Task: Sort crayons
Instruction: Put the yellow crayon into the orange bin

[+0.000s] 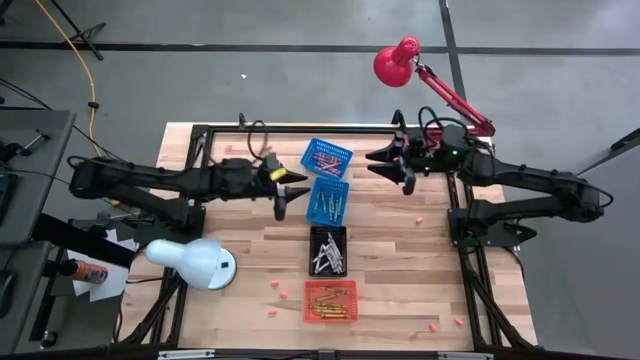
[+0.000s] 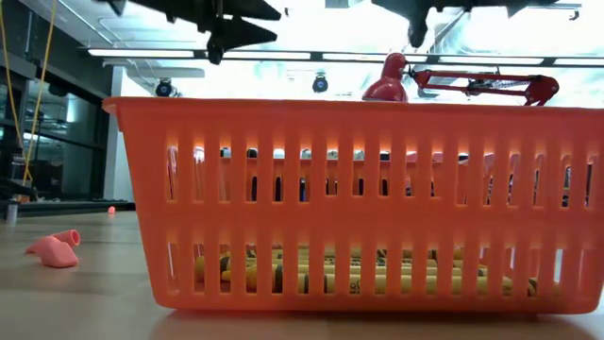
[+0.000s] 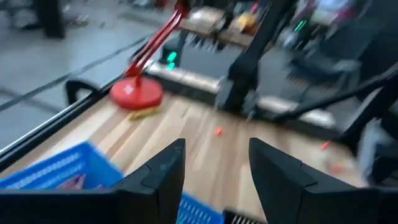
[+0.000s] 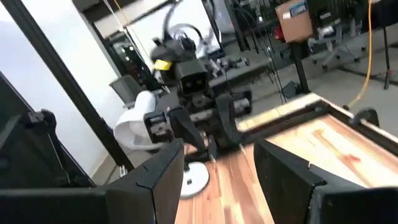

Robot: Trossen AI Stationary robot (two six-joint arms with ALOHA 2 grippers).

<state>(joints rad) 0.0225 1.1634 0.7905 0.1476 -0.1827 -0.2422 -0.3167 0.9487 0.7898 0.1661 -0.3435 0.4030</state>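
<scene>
Four baskets run in a column down the table's middle, each holding crayons: pink ones in the far blue basket (image 1: 327, 157), greenish ones, as far as the high view allows, in the second blue basket (image 1: 328, 199), grey in the black basket (image 1: 328, 250), orange-yellow in the orange basket (image 1: 330, 301). Left gripper (image 1: 288, 194) hangs just left of the blue pair — jaws parted, empty. Right gripper (image 1: 392, 165) hangs to their right — jaws apart, holding nothing.
</scene>
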